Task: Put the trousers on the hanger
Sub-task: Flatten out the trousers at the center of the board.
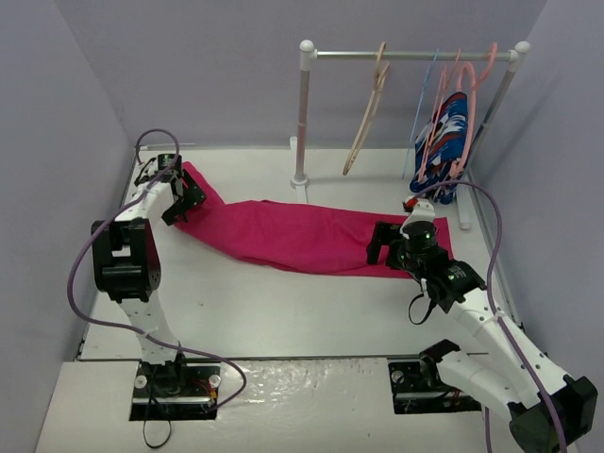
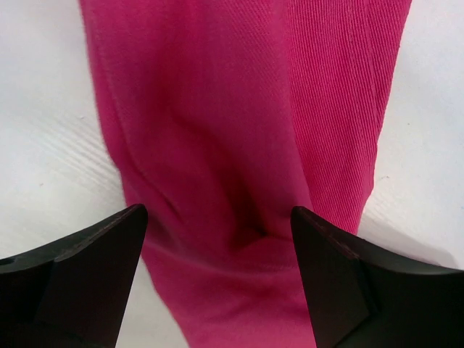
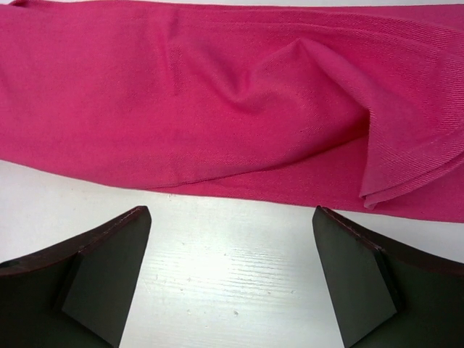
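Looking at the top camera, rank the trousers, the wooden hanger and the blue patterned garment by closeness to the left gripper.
1. trousers, directly beneath the left gripper.
2. hanger, on the rail's middle.
3. blue patterned garment, at the rail's right end.

Each arm is built from white link shells joined by black cylindrical joint housings. The left arm (image 1: 123, 260) has one large black housing midway along its length. The right arm (image 1: 495, 330) follows the same black-and-white scheme, with a black housing at its near right end. The left base (image 1: 175, 387) and right base (image 1: 429, 377) sit on black mounting plates. A grey-purple cable (image 1: 75, 274) loops beside the left arm. A second cable (image 1: 495, 236) of the same colour arcs over the right arm, along with a thin black lead (image 1: 418, 307). The left gripper (image 2: 217, 232) and right gripper (image 3: 232, 232) each have two matte black, wedge-shaped fingers (image 3: 101, 275) with flat inner faces.
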You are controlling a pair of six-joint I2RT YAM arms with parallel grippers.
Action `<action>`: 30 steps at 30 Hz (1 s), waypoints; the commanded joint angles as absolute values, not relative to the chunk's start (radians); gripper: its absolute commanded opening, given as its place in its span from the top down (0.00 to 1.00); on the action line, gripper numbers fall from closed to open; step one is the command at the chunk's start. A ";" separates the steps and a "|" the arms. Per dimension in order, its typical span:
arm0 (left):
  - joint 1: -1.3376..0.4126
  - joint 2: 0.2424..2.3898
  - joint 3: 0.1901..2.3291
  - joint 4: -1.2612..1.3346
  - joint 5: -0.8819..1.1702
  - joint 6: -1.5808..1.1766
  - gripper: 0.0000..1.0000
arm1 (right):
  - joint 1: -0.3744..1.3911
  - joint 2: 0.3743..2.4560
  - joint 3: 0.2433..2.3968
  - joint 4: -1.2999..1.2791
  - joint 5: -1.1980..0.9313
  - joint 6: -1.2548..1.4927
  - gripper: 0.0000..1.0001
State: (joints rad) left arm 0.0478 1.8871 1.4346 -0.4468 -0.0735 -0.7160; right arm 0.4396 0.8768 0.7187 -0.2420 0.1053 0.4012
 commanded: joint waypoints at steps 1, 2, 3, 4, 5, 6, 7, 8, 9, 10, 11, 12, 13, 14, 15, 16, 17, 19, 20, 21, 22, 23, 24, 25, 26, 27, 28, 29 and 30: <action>0.041 1.904 1.539 -0.480 -0.042 -0.739 0.25 | 0.459 0.876 0.712 -0.168 0.095 0.400 0.09; 0.041 1.907 1.536 -0.481 -0.038 -0.739 0.26 | 0.459 0.876 0.710 -0.166 0.096 0.400 0.08; 0.041 1.904 1.526 -0.478 -0.035 -0.739 0.27 | 0.459 0.876 0.707 -0.165 0.098 0.400 0.08; 0.041 1.897 1.509 -0.470 -0.033 -0.740 0.30 | 0.459 0.876 0.704 -0.163 0.100 0.401 0.08; 0.041 1.890 1.489 -0.460 -0.031 -0.741 0.34 | 0.460 0.876 0.702 -0.160 0.101 0.402 0.08; 0.041 1.885 1.472 -0.450 -0.027 -0.742 0.39 | 0.460 0.877 0.699 -0.158 0.101 0.402 0.08; 0.041 1.886 1.461 -0.439 -0.018 -0.742 0.46 | 0.460 0.879 0.697 -0.157 0.101 0.402 0.08; 0.042 1.889 1.454 -0.434 -0.011 -0.742 0.62 | 0.460 0.881 0.696 -0.155 0.098 0.400 0.08; 0.043 1.894 1.460 -0.433 0.001 -0.739 0.76 | 0.460 0.883 0.698 -0.153 0.097 0.398 0.08; 0.042 1.903 1.477 -0.433 0.016 -0.732 0.84 | 0.461 0.885 0.702 -0.153 0.099 0.397 0.08; 0.042 1.911 1.494 -0.434 0.032 -0.726 0.92 | 0.461 0.887 0.705 -0.153 0.100 0.395 0.08; 0.041 1.918 1.515 -0.434 0.048 -0.718 1.00 | 0.462 0.888 0.709 -0.153 0.102 0.394 0.08; 0.041 1.916 1.570 -0.438 0.077 -0.707 1.00 | 0.462 0.886 0.714 -0.153 0.110 0.392 0.08; 0.039 1.911 1.622 -0.438 0.105 -0.694 1.00 | 0.462 0.883 0.720 -0.153 0.118 0.389 0.08; 0.037 1.888 1.657 -0.427 0.128 -0.671 1.00 | 0.462 0.881 0.730 -0.154 0.125 0.384 0.08; 0.037 1.868 1.693 -0.416 0.154 -0.667 1.00 | 0.463 0.880 0.731 -0.155 0.136 0.383 0.08; 0.034 1.844 1.728 -0.399 0.187 -0.635 1.00 | 0.463 0.878 0.736 -0.155 0.147 0.377 0.08; 0.034 1.732 1.780 -0.326 0.300 -0.577 1.00 | 0.463 0.863 0.757 -0.156 0.171 0.373 0.08; 0.035 1.659 1.778 -0.283 0.330 -0.553 1.00 | 0.462 0.857 0.761 -0.156 0.179 0.373 0.08; 0.037 1.572 1.699 -0.212 0.367 -0.551 1.00 | 0.462 0.849 0.763 -0.155 0.184 0.375 0.08; 0.040 1.493 1.611 -0.145 0.384 -0.558 1.00 | 0.462 0.840 0.762 -0.155 0.188 0.378 0.08; 0.042 1.419 1.517 -0.081 0.386 -0.572 1.00 | 0.462 0.830 0.759 -0.155 0.193 0.382 0.08; 0.043 1.321 1.404 -0.014 0.362 -0.589 1.00 | 0.462 0.821 0.755 -0.154 0.194 0.383 0.08; 0.044 1.198 1.274 0.057 0.316 -0.610 1.00 | 0.462 0.813 0.749 -0.153 0.194 0.383 0.08; 0.044 1.076 1.144 0.128 0.269 -0.630 0.99 | 0.462 0.804 0.743 -0.152 0.193 0.383 0.08; 0.046 1.000 1.001 0.112 0.193 -0.654 0.94 | 0.462 0.796 0.737 -0.153 0.185 0.386 0.07; 0.048 0.928 0.858 0.089 0.116 -0.679 0.89 | 0.463 0.787 0.732 -0.153 0.176 0.388 0.07; 0.055 0.851 0.771 0.029 0.023 -0.722 0.80 | 0.466 0.780 0.723 -0.152 0.165 0.390 0.07; 0.061 0.778 0.694 -0.048 -0.061 -0.769 0.73 | 0.467 0.776 0.714 -0.151 0.154 0.393 0.06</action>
State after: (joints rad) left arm 0.0356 1.0415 1.0314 -0.0302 0.2377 -0.6305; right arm 0.4542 0.8060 0.7105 -0.2052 0.1529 0.3887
